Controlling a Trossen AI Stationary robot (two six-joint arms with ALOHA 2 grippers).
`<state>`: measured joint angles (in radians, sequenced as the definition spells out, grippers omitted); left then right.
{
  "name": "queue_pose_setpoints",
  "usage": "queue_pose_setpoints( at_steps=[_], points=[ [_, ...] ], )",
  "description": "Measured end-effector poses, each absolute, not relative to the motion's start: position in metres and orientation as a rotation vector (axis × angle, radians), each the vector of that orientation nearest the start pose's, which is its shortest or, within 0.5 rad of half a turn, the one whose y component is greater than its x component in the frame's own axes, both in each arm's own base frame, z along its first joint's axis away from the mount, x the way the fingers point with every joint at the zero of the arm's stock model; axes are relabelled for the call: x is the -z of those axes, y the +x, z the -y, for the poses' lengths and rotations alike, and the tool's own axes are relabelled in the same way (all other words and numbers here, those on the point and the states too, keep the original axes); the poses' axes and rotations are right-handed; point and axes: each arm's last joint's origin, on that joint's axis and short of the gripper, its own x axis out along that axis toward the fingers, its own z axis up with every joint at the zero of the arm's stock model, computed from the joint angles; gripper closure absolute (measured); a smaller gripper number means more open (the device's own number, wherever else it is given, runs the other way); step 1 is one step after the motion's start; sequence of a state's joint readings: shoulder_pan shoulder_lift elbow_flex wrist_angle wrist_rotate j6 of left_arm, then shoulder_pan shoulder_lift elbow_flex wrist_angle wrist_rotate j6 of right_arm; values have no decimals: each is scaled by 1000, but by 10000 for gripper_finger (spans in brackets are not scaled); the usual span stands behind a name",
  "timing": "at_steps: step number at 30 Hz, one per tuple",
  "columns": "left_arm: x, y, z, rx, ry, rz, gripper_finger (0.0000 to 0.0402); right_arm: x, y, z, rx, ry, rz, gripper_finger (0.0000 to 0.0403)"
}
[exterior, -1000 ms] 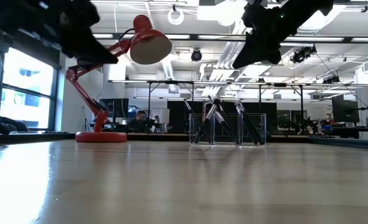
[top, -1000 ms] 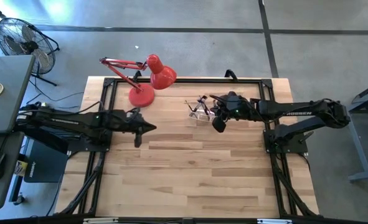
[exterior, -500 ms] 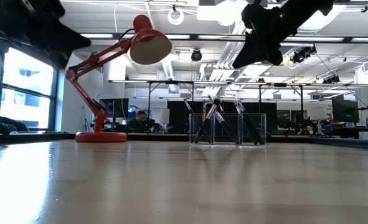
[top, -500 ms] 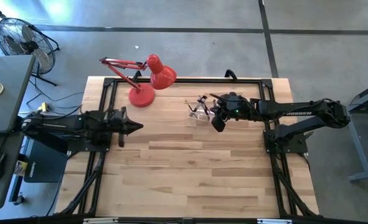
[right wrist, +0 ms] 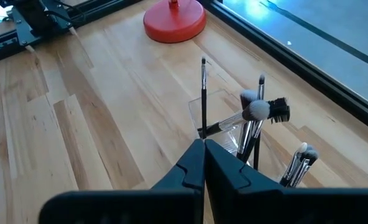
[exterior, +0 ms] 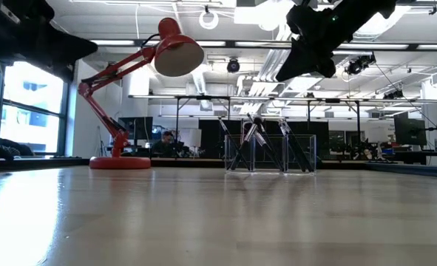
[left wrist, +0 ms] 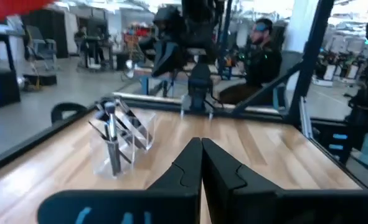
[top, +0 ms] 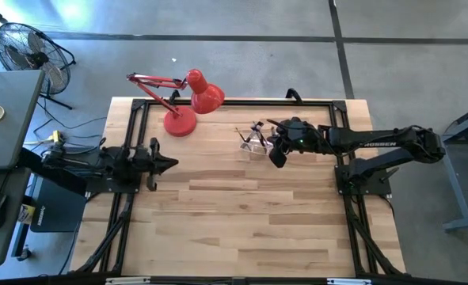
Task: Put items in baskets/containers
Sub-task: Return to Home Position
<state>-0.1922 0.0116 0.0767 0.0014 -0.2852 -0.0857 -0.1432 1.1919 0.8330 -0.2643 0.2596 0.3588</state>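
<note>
**Makeup brushes stand in a clear organizer; both grippers empty**

The transparent organizer [top: 255,143] sits on the wooden table [top: 241,222], toward the back and right of centre, near the red desk lamp [top: 188,107]; the makeup brushes [right wrist: 253,113] stand inside it, leaning at different angles, most with bristle heads up; the right gripper [top: 277,159] hovers above the table just beside the organizer, its fingers pressed together on nothing; the left gripper [top: 171,164] hangs over the table's left side, well apart from the organizer, jaws likewise closed and empty.
</note>
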Motion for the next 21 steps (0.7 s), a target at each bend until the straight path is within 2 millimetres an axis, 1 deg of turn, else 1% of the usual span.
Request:
queue_pose_setpoints(
  at_steps=[6,10,21],
  points=[
    [-176,96,6,-38,-106,53,401,-263,247,43,497,307,-549,401],
    [-174,97,1,-37,-136,60,401,-263,247,43,490,312,-550,402],
    [-168,98,-6,-49,-128,7,401,-263,247,41,431,323,-561,402]
  ],
)
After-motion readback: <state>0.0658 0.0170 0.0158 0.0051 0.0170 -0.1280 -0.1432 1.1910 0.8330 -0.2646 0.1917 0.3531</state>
